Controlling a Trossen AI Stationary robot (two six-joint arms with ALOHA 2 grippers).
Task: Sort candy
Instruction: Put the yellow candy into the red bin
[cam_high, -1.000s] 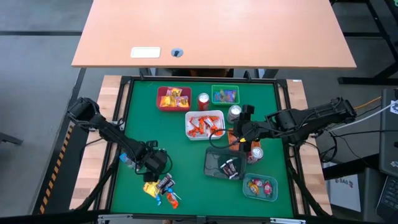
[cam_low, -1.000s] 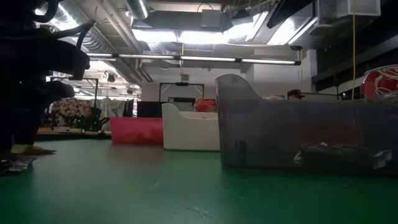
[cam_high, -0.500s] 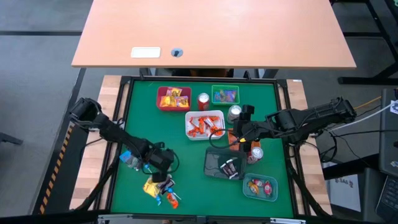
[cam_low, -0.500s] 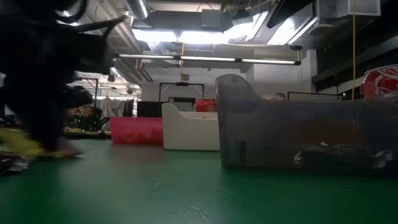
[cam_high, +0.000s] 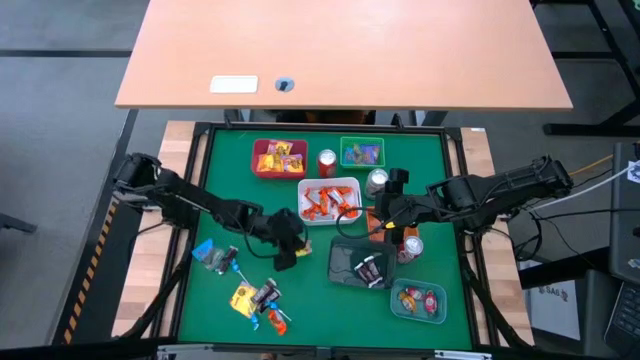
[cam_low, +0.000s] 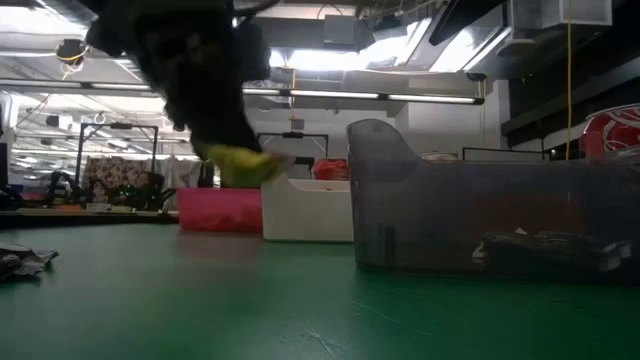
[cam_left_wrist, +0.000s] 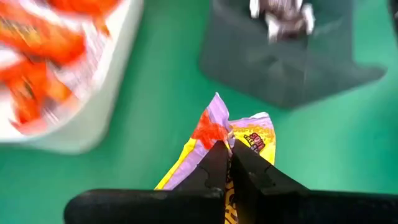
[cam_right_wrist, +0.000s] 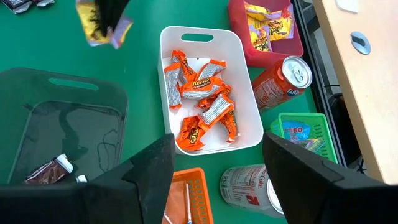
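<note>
Yellow-and-purple wrapped candy (cam_left_wrist: 239, 140), crumpled, pinched in left tool (cam_left_wrist: 227, 149)

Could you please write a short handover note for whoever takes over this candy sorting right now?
Left hand: shut on a yellow candy, off the mat between the loose pile and the white tray.
Right hand: open, holding nothing, beside the grey tray.
Done: yellow candies in the red tray, orange ones in the white tray, dark ones in the grey tray.
Left: place the held candy; sort the pile.
</note>
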